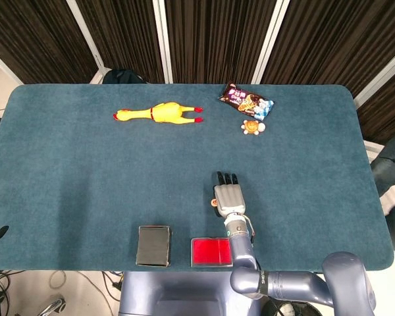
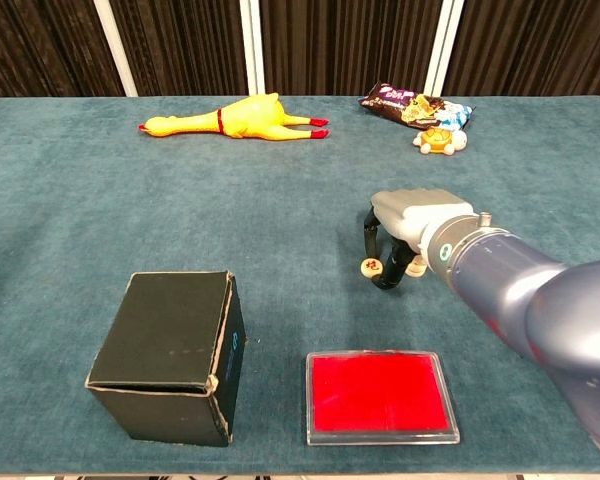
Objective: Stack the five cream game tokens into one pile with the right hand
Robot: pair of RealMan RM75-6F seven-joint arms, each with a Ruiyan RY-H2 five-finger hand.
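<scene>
Near the counter's (image 2: 100,180) front middle, a cream token (image 2: 370,266) lies on the cloth, touched by the right hand (image 2: 410,235), whose fingers (image 2: 369,232) curl down around it. Just nearer stands a red tray (image 2: 378,394), a black box (image 2: 170,350) beside it.

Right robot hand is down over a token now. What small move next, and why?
Probably close the fingers a little on the round cream game token before lifting. In the chest view the right robot hand arches over the teal felt table, dark fingertips beside the token, but a firm pinch isn't clearly visible.
</scene>
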